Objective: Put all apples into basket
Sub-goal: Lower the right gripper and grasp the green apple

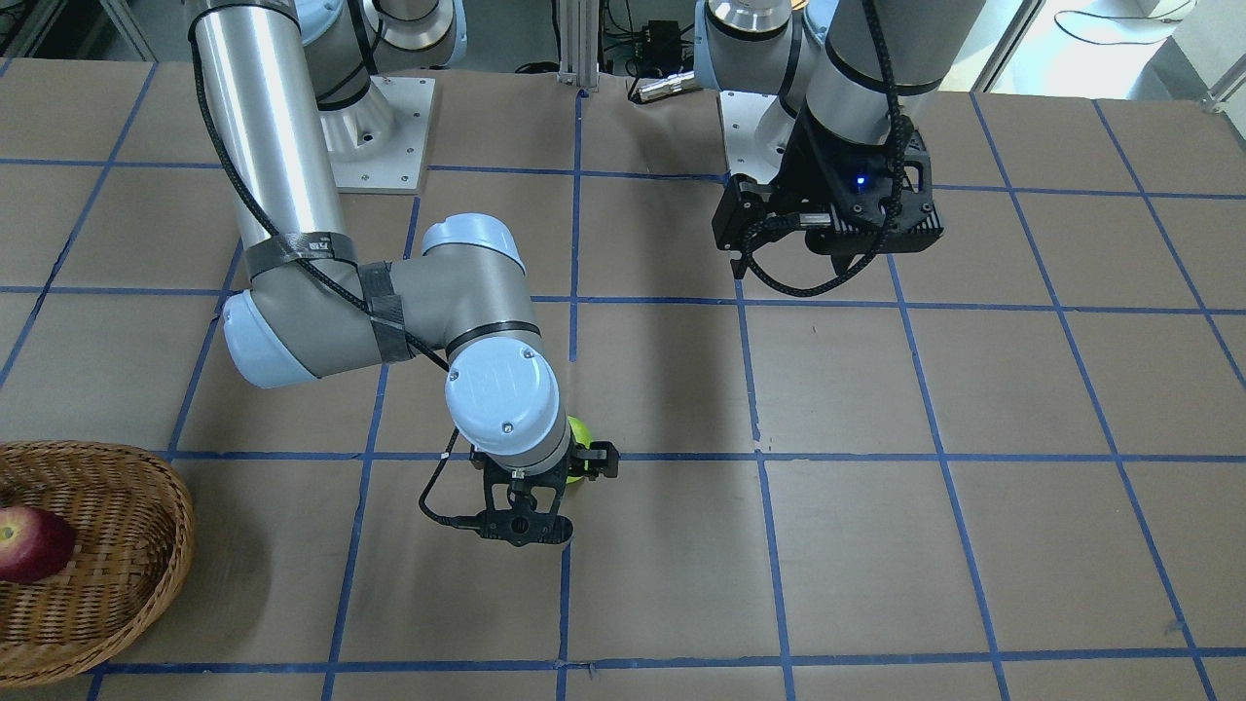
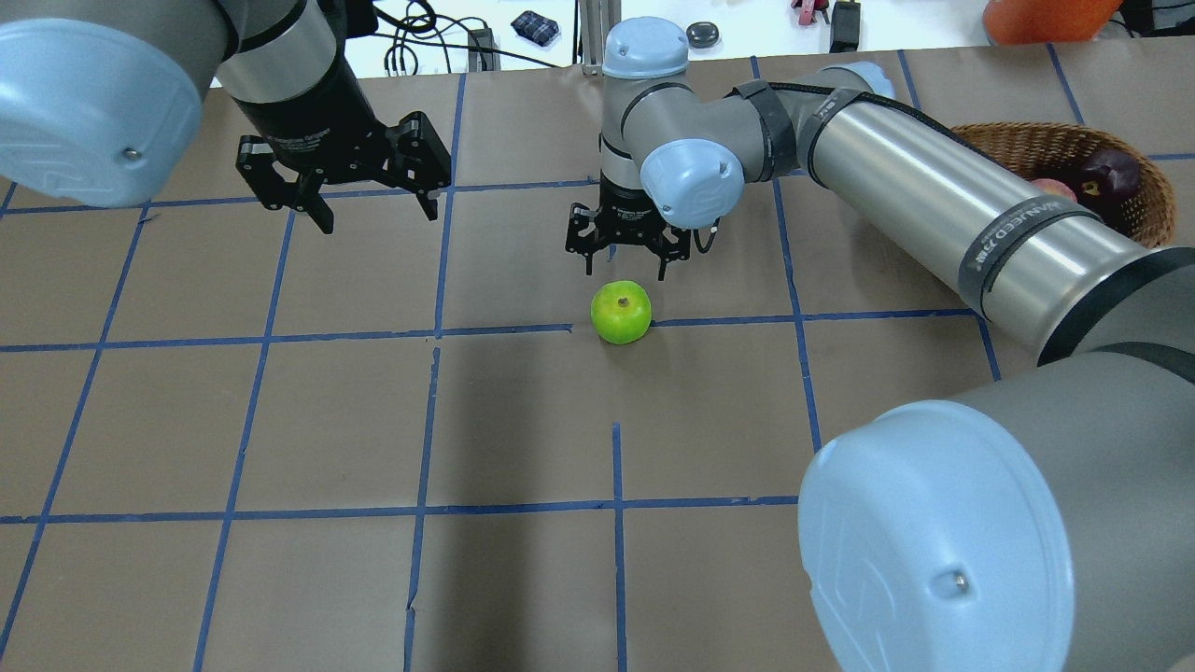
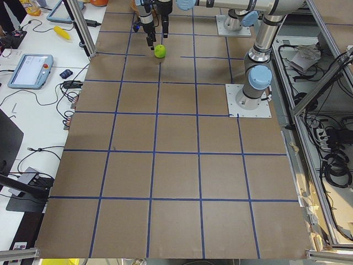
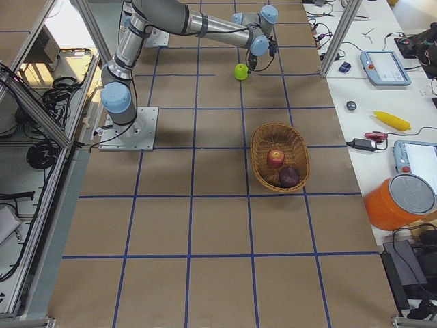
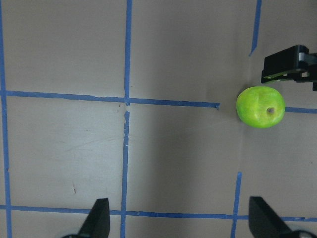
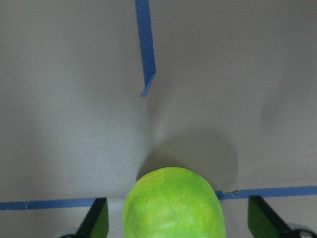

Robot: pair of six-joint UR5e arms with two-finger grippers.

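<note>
Reading off current state:

- Green apple (image 2: 622,312) sits stem-up on the table (image 2: 280,420), on a blue tape line (image 2: 523,330) near mid-table, well apart from the basket (image 4: 254,156).
- Right gripper (image 2: 625,271) points down, just above and slightly beyond the green apple as seen from overhead. Jaws are spread wide with nothing in them. In the right wrist view the apple fills the bottom centre between the two fingertips (image 6: 94,223), with a clear gap on each side. No contact visible.
- Left gripper (image 2: 379,221) hangs over bare table, well apart from the apple. Jaws are also spread wide and empty. Its wrist view has the apple far to the right, with one right-gripper finger just beside it.
- Basket is at the table edge on the robot's right. It holds the red apple (image 4: 275,158) and the maroon apple (image 4: 289,177), close together, the red one nearer the middle.
- Writing: a dark band (image 2: 1022,227) on the right arm carries white lettering, too skewed to read with confidence. Small white print on the left gripper body is illegible.
</note>
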